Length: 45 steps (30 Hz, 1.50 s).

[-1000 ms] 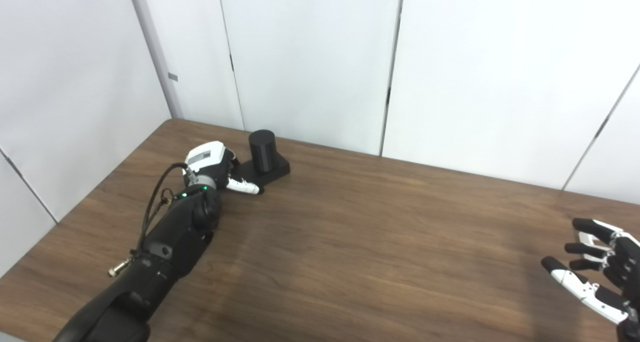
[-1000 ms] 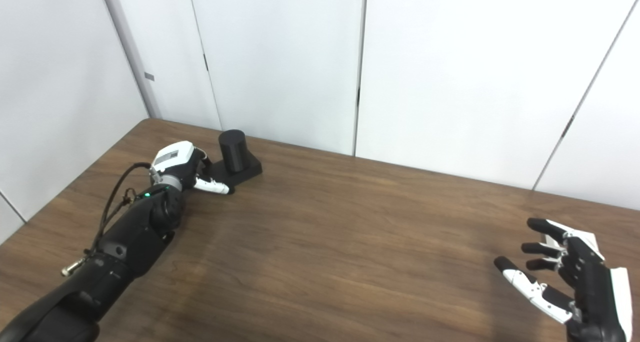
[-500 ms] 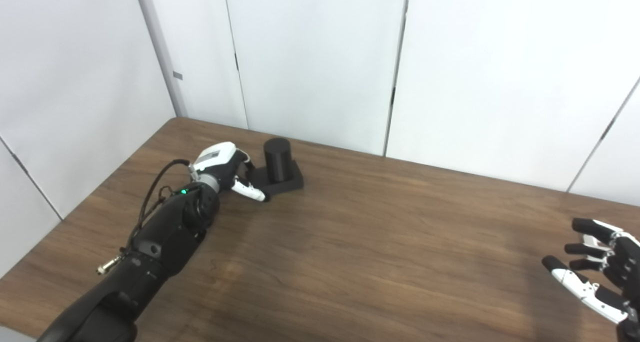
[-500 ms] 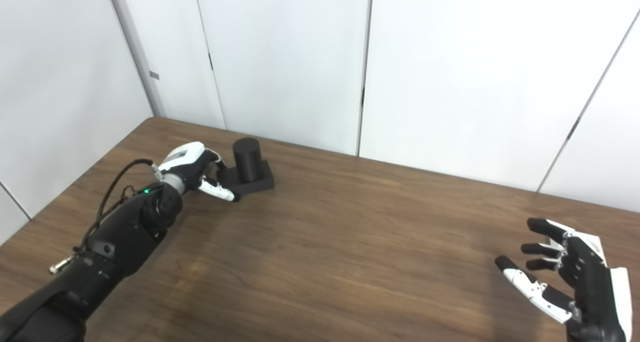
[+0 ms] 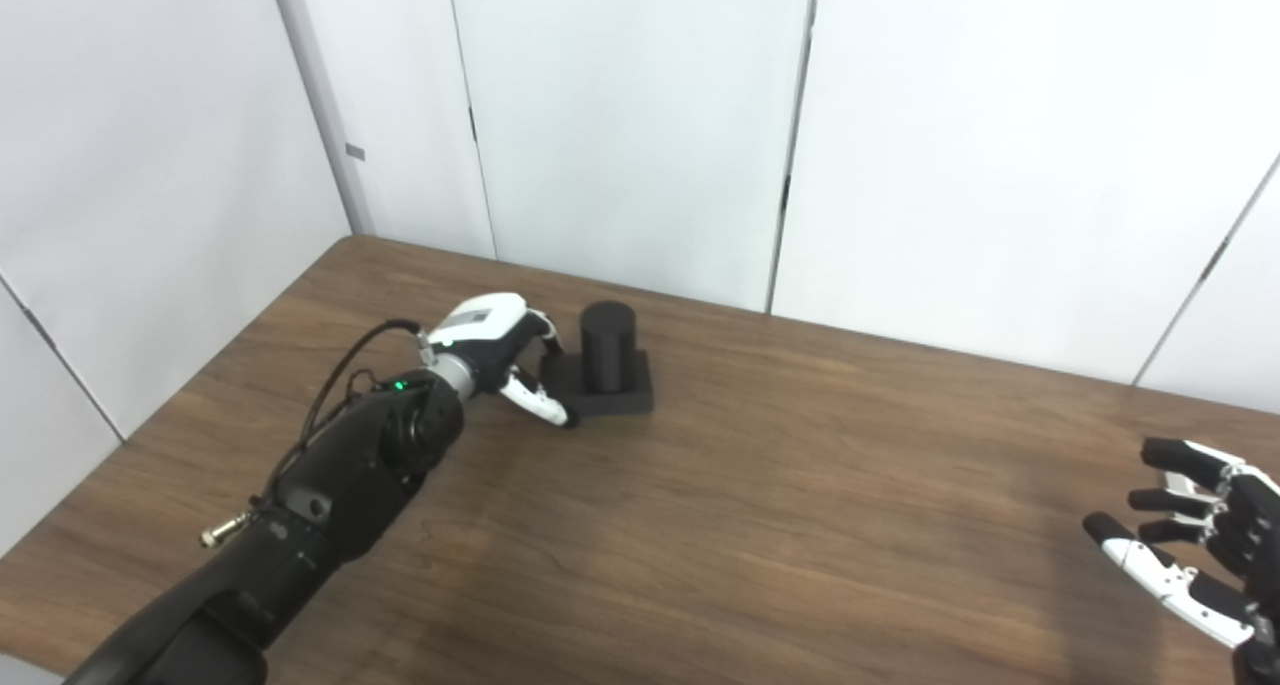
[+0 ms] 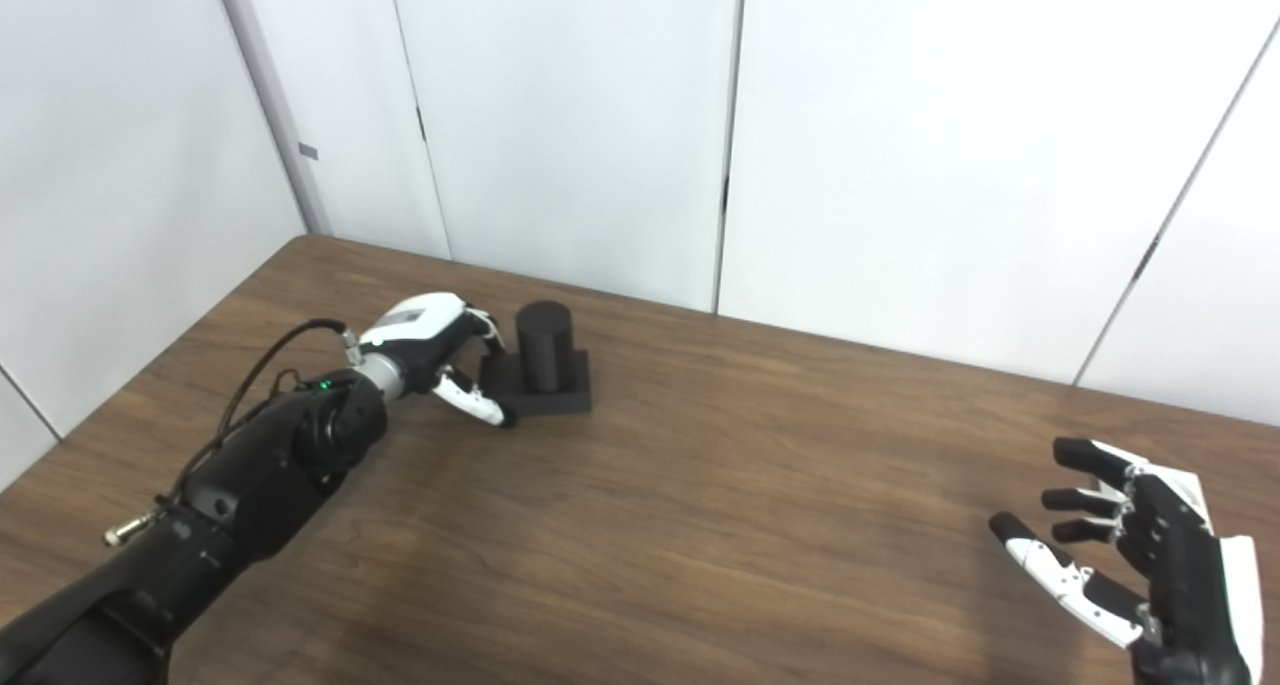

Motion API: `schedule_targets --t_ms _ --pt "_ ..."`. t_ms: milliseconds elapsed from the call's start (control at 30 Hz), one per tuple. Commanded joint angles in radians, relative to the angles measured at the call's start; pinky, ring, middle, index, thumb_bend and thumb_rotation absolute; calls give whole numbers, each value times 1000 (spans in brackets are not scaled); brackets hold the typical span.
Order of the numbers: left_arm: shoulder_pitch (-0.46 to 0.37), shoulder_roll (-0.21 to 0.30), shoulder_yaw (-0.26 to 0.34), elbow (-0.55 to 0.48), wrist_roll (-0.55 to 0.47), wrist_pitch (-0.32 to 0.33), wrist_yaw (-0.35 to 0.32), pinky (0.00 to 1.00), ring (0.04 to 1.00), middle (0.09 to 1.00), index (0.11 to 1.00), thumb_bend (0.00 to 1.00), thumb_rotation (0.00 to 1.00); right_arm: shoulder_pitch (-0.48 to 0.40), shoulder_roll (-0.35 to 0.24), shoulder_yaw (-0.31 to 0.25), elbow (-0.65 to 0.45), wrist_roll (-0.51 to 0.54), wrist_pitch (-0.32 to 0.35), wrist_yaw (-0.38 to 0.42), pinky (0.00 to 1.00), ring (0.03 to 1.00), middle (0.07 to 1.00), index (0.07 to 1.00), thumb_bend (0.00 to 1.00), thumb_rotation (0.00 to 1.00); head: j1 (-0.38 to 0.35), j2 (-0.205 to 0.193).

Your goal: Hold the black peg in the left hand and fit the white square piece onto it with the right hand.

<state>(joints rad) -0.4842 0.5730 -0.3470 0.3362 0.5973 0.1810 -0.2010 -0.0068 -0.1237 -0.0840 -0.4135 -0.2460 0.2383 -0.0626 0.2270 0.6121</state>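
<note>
while stretched across the table [image 5: 760,525], left hand [image 5: 495,350] curls on the base of the upright black peg [image 5: 607,362], just left of centre. bare wood between. right hand [image 6: 1135,555] spread, empty, near right edge.

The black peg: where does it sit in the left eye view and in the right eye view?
Left eye view: the black peg stands upright on its square base, left of centre, at the left hand.
Right eye view: the black peg sits further left in the picture.
Shared landmark: the left hand's white back, just left of the peg in both.
</note>
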Motion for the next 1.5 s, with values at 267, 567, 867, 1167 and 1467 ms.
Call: schedule_targets --t_ms 267,567,867,1167,1467 --pt "29 -32 -95 -105 16 -127 -60 897 975 910 486 523 55 -37 -12 -10 25 -4 -79 -19 479 585 719 663 529 0 -8 -1" --pt "44 -57 -156 -192 94 -221 -47 876 962 909 489 523 62 -33 -9 -15 30 -4 -85 -19 483 593 709 676 536 0 -27 6" --pt "66 -96 -191 -238 113 -277 -83 882 973 916 490 522 65 -31 -11 -16 44 -2 -106 -18 494 612 733 683 540 0 -58 21" --pt "80 -117 -236 -259 111 -331 -128 881 973 910 490 522 65 -34 -9 -12 59 -17 -128 -25 470 598 724 672 550 0 -109 49" --pt "82 -139 -285 -253 113 -380 -178 854 955 901 489 523 67 -44 -6 -2 78 -29 -150 -34 470 587 719 670 559 0 -175 85"
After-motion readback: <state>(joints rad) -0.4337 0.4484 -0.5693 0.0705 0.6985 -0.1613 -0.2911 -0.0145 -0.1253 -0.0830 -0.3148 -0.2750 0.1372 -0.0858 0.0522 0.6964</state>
